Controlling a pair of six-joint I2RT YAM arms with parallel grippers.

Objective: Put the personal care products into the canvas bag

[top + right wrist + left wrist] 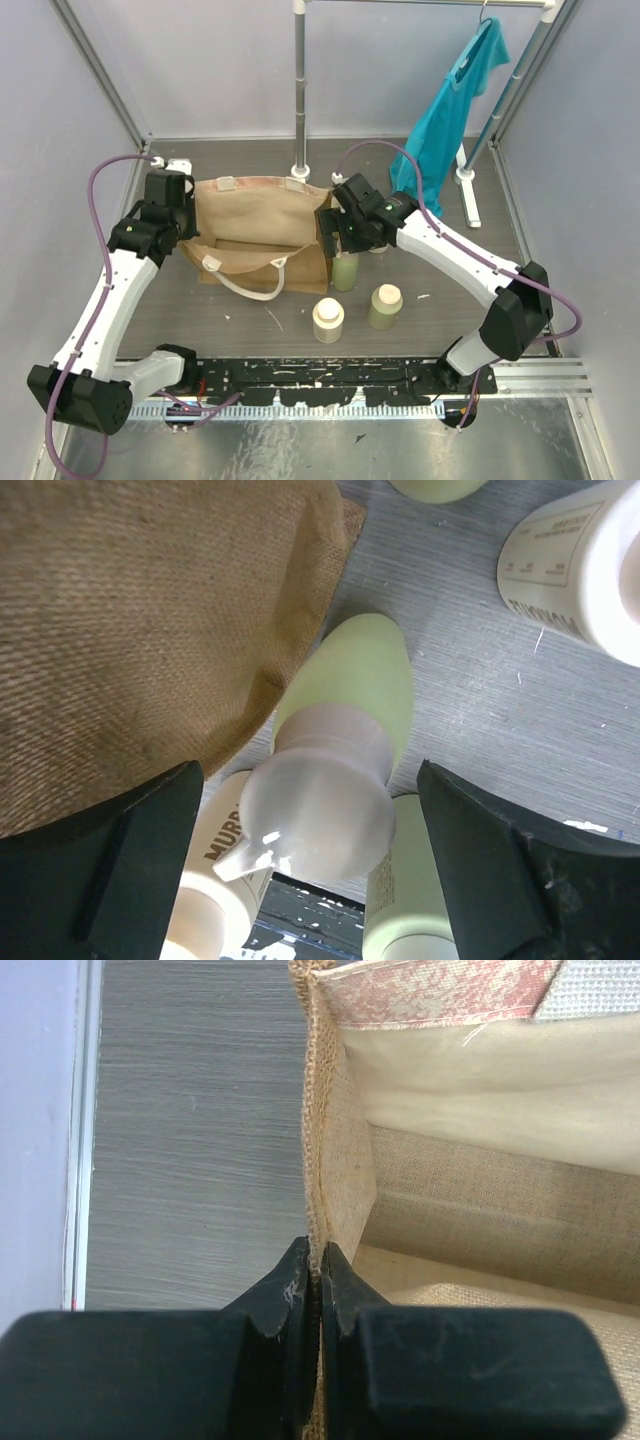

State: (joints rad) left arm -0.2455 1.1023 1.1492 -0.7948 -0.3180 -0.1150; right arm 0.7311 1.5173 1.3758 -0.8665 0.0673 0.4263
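The pale green plastic bottle with the cream pump top (345, 690) stands upright on the grey wood-grain tabletop (250, 310), just beside the 4 o'clock corner of the tan burlap canvas bag (230, 215). The bag's cloth sags so near the bottle's shoulder that I cannot tell whether they touch. The right gripper (308, 780) hangs straight over the bottle with its jaws spread wide. In the wrist view one jaw is at the bottle's 9 o'clock and the other at its 3 o'clock, neither touching it, with the pump head in the gap between them. From above, a cream bottle with a wide cream cap (328, 320) stands at its 6 o'clock and a squat pale green bottle with a cream cap (385, 307) near its 4 o'clock. The wrist view adds a printed cream bottle (585, 570) towards 1 o'clock and a sliver of another bottle (435, 486) at 12. That makes five still on the tabletop, so I judge nothing is packed yet, and what shows of the bag's inside holds no bottle. At the bag's 9 o'clock end, the left gripper (318, 1260) has its jaws pressed together, pinching the burlap rim.
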